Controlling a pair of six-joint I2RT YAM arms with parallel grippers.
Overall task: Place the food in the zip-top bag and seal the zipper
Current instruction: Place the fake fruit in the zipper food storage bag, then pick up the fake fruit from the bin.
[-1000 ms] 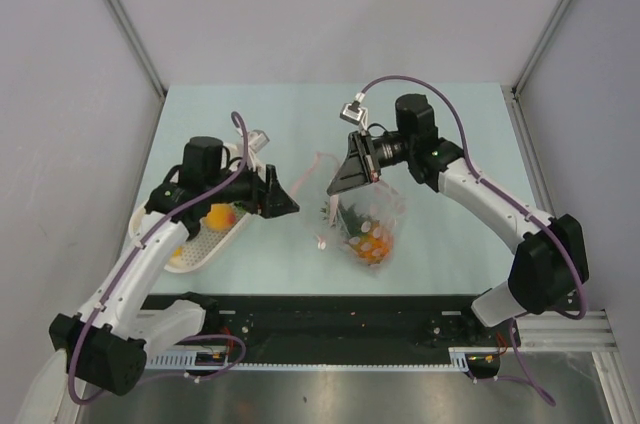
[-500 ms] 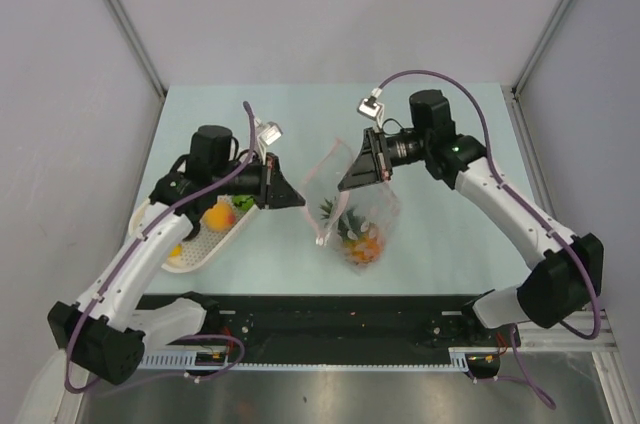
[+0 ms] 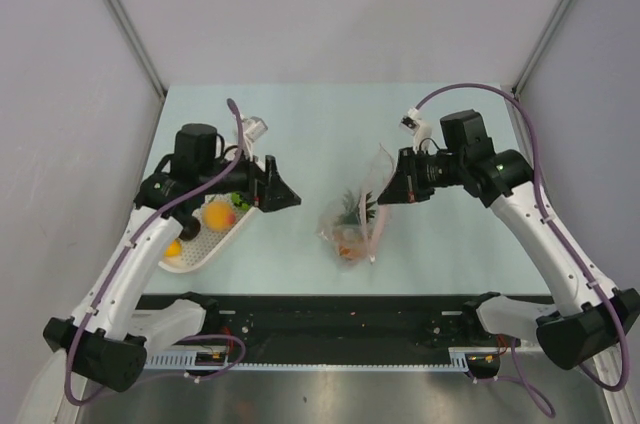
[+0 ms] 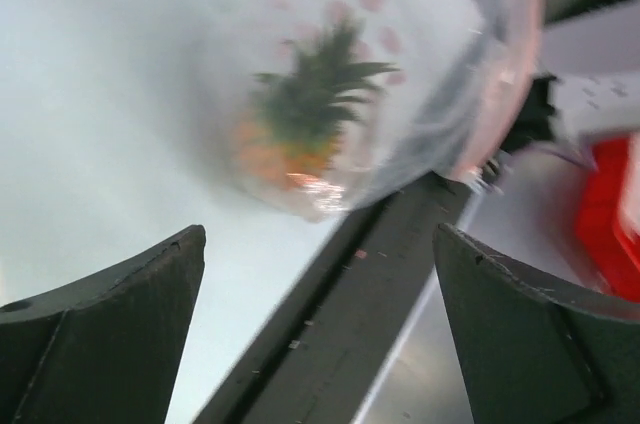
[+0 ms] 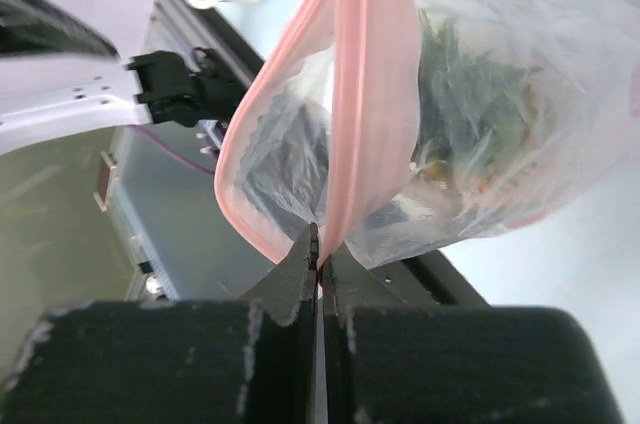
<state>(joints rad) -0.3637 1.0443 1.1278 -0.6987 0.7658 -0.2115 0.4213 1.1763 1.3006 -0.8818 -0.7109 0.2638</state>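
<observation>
The limp-looking zip-top bag [image 3: 355, 229] is right of centre, right tool [image 5: 318, 249] clamped on its stiffer zipper [image 5: 352, 94], left tool [image 4: 318, 239] apart

Bare table [image 3: 300, 134] between basket [image 3: 200, 246] and hanging bag [image 3: 352, 234]

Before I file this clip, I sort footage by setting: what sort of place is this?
Likely a lab robot booth, not a kitchen: plain grey walls around a pale table, a left arm and right arm mounted at its near edge, toy-looking fruit in a white basket.
</observation>
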